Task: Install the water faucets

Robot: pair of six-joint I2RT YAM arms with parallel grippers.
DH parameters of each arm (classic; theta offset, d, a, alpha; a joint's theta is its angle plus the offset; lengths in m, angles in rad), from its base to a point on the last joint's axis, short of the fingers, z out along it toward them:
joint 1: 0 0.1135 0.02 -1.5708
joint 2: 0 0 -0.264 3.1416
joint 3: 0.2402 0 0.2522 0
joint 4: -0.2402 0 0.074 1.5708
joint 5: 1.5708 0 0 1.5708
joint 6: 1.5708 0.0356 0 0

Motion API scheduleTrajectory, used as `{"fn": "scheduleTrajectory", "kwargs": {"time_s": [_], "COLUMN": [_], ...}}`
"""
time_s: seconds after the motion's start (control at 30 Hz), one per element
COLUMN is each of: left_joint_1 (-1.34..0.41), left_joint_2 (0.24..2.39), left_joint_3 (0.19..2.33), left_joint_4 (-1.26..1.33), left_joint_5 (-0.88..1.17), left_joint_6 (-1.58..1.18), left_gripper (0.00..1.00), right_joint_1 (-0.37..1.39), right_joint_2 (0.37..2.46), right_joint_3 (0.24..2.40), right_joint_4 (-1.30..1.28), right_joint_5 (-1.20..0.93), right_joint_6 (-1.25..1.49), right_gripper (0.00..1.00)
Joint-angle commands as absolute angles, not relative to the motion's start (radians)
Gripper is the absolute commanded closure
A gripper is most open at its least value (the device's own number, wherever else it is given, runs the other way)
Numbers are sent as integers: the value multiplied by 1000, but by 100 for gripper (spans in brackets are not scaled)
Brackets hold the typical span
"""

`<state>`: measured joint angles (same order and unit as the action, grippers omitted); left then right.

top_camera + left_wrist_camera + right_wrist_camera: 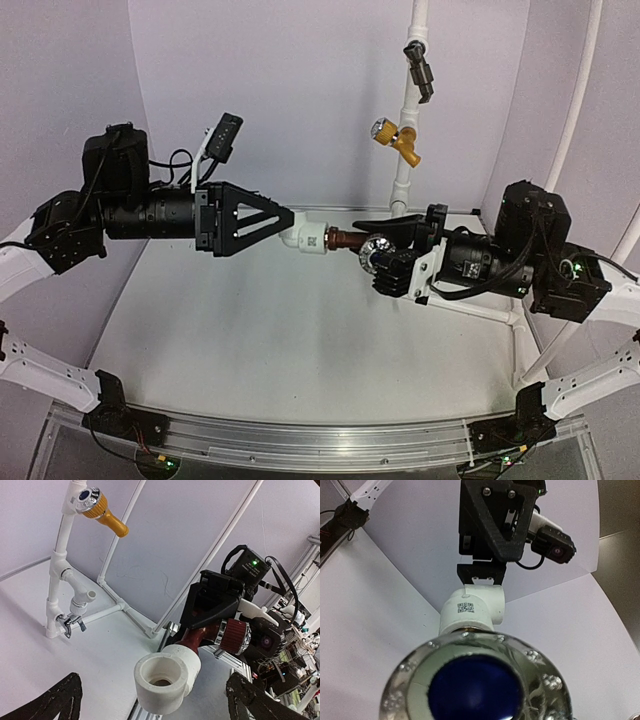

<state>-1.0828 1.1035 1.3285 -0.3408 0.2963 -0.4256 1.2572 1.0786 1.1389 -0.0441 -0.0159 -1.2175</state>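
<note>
Worktop (250, 340), pale grey, with a white pipe frame (403, 170) at its rear. Left pincer (288, 225): fingers (60, 700) apart, flanking the white elbow fitting (303, 238), with a gap on each side in the left wrist view. Right pincer (385, 252): clamped on the water faucet (347, 241), held level above the worktop, its stem entering the elbow, its blue-centred knob (475, 690) facing the right wrist camera.

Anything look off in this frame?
Nothing spilled or broken. The tap sits straight in the elbow, held mid-air by the right gripper, with the left gripper at the elbow. One pipe stub stands open.
</note>
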Motion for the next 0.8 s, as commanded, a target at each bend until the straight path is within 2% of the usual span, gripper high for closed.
{"fn": "scheduleTrajectory", "kwargs": {"time_s": [0.0, 0.3, 0.77], "left_joint_1": [-1079, -1080, -1079], "left_joint_2": [1117, 1119, 1125], "left_joint_3": [1365, 1362, 1345], "left_joint_4": [-274, -158, -135], "left_joint_5": [428, 670, 795], "left_joint_6": [-466, -500, -509], "left_gripper": [0, 1, 10], "right_joint_1": [1259, 1261, 1260], "right_joint_2": [1081, 1098, 1112], "right_joint_3": [1189, 1192, 1216], "right_joint_4": [36, 27, 23], "right_joint_5": [-76, -81, -22], "right_joint_6": [-1185, -1184, -1162], "right_gripper": [100, 100, 100]}}
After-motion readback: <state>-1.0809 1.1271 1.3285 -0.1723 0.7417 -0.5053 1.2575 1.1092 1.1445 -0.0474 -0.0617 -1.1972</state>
